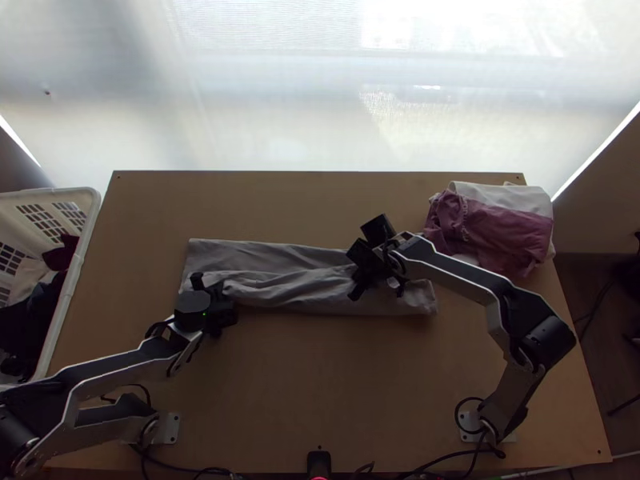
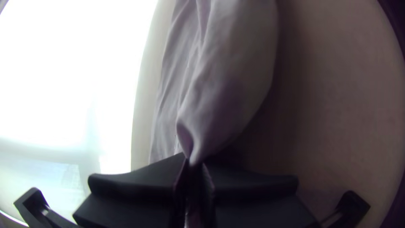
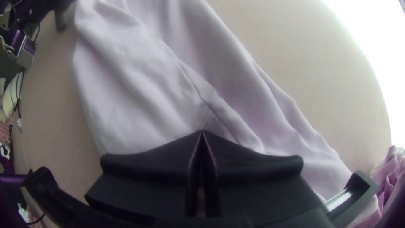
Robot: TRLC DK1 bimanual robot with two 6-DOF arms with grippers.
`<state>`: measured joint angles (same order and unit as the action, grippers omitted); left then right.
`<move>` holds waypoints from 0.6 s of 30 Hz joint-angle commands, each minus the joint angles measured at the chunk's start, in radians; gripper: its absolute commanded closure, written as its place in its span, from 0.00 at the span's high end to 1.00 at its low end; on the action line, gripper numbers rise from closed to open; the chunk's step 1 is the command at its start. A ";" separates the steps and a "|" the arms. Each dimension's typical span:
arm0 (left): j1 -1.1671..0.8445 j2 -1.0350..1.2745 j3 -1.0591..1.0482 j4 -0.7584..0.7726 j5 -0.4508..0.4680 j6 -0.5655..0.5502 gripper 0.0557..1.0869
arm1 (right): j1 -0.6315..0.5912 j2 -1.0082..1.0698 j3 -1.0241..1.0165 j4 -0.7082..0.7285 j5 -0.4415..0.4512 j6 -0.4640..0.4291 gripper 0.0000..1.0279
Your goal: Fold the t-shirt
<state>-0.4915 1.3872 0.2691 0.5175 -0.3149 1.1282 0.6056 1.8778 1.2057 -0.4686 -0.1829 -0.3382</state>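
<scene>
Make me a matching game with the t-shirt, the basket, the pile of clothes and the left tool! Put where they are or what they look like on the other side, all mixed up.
1. T-shirt
2. Basket
3. Pile of clothes
4. Left tool

A. Pink and white, at the table's far right corner
B. Pinching some cloth
C. Grey, in a long strip on the table
D. White, at the table's left side

Pairs: 1-C, 2-D, 3-A, 4-B
</scene>
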 commanded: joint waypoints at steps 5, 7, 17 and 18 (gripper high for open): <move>0.002 -0.375 -0.051 -0.243 -0.001 0.013 0.04 | 0.014 -0.043 -0.021 -0.010 0.000 0.021 0.03; 0.004 -0.441 -0.062 -0.290 -0.001 0.018 0.04 | 0.019 -0.049 -0.023 -0.010 0.000 0.022 0.03; 0.027 -0.749 -0.100 -0.550 0.016 0.036 0.04 | 0.069 -0.088 -0.044 -0.015 0.000 0.067 0.03; 0.027 -0.797 -0.102 -0.596 0.016 0.039 0.04 | 0.077 -0.092 -0.049 -0.015 0.000 0.070 0.03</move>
<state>-0.4702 0.8291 0.1833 0.1154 -0.3073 1.1599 0.6464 1.8149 1.1763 -0.4889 -0.1833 -0.2947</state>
